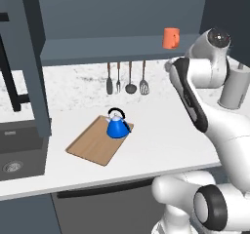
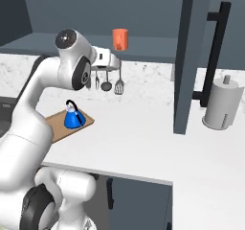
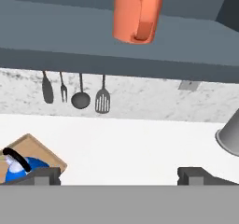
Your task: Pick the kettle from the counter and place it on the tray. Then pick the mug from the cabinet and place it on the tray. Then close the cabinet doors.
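The blue kettle stands upright on the far end of the wooden tray, which lies on the white counter. Up on the grey shelf of the cabinet stands the orange mug. My gripper hangs in the air just below and in front of that shelf. It is open, with nothing between its fingertips. Both cabinet doors stand swung open.
A grey canister stands on the counter to the right. Several utensils hang on the back wall under the shelf. A dark sink lies at the left.
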You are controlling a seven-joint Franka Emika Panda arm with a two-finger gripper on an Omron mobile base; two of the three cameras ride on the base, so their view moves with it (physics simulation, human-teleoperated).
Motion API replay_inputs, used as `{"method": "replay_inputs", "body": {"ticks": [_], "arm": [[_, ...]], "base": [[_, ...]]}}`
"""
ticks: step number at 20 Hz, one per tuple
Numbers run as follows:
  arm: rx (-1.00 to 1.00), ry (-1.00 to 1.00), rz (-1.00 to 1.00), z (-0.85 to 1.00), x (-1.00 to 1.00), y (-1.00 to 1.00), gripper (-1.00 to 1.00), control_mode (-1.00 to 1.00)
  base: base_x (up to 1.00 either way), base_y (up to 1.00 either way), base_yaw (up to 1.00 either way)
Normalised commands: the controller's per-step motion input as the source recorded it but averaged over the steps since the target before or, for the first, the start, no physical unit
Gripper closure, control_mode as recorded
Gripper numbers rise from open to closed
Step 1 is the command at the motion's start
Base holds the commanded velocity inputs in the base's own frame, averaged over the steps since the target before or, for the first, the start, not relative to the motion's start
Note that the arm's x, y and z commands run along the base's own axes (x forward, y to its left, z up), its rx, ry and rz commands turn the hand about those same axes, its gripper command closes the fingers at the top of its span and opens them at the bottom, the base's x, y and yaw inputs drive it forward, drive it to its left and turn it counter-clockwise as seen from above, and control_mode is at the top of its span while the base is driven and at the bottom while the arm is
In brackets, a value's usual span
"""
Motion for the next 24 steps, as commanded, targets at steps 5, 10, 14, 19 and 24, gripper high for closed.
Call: {"method": "replay_inputs", "body": {"ticks": [5,10,14,19,24], "arm": [[0.05,-0.05,-0.01,0.32,0.0,-0.23,-1.0,-1.0],[0.03,-0.09,0.0,-0.14,0.01,-0.02,-1.0,-1.0],[0.14,-0.46,0.0,0.01,-0.04,0.0,-1.0,-1.0],[0.1,-0.37,0.0,0.27,-0.02,0.0,-1.0,-1.0],[0.0,-0.02,0.0,0.05,0.0,0.0,-1.0,-1.0]], "base": [[0.0,0.0,0.0],[0.0,0.0,0.0],[0.0,0.0,0.0],[0.0,0.0,0.0],[0.0,0.0,0.0]]}}
